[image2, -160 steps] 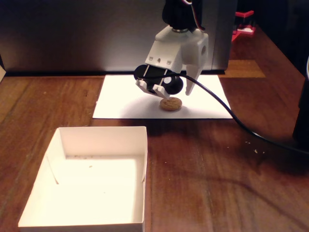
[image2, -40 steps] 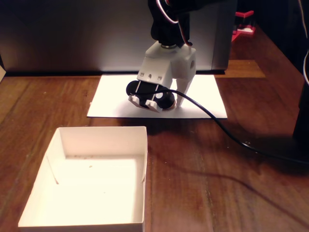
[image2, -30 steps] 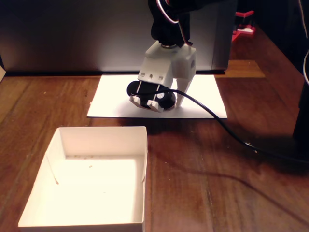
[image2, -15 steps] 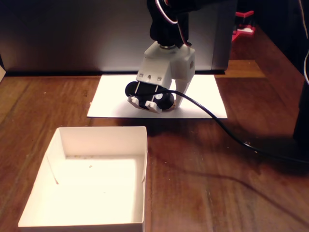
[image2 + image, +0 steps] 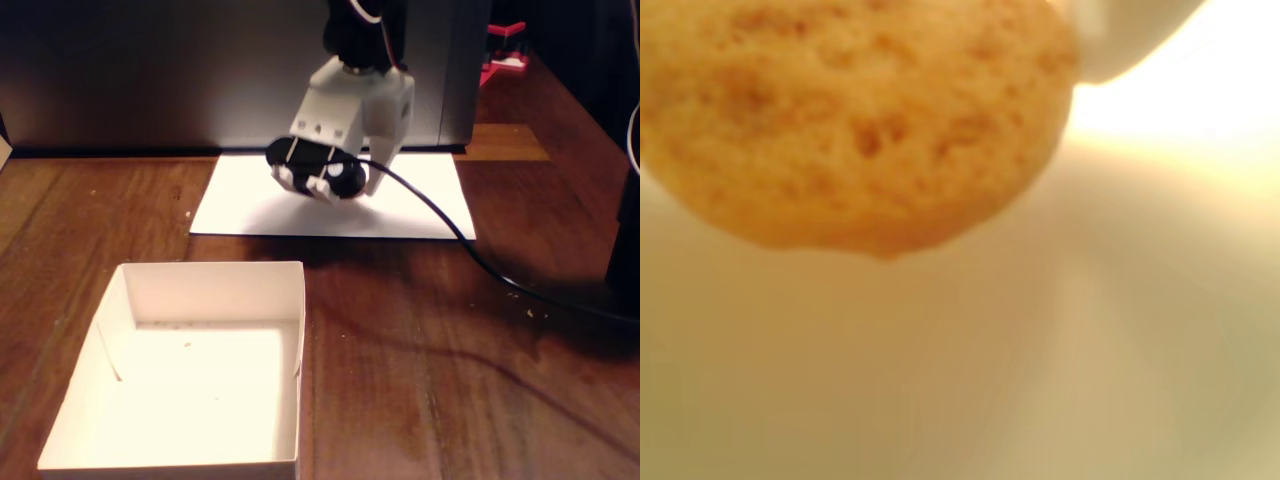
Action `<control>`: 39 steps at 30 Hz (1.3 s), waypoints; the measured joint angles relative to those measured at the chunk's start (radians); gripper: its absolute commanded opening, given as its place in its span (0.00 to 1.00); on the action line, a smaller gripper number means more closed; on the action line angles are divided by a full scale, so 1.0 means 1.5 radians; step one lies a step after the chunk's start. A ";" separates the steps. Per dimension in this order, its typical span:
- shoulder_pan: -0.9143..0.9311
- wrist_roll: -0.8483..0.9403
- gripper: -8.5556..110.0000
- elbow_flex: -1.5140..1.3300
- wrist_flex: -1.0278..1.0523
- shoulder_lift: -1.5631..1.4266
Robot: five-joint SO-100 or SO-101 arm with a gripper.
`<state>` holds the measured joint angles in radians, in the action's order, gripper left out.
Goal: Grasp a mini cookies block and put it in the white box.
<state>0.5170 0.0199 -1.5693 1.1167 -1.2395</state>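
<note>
**Now the claw holds the cookie above the paper**

Now the claw (image 5: 345, 190) is closed on the mini cookies block (image 5: 855, 120) and hangs above the white sheet of paper (image 5: 250, 210), not touching it. In the wrist view the cookie fills the upper left, golden-brown and blurred, close to the lens. In the fixed view the claw hides the cookie. The white box (image 5: 200, 290) stands on the wooden counter (image 5: 450, 380), nearer the camera and apart from the claw. A black cable (image 5: 450, 225) runs from the claw toward the right.
</note>
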 measured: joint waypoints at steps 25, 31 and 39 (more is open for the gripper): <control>-0.218 0.137 0.20 0.077 0.084 -0.171; -0.286 0.137 0.20 0.166 0.099 -0.171; -0.405 0.108 0.20 0.197 0.096 -0.154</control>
<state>-0.0905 0.1825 -1.2732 1.2609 -1.4711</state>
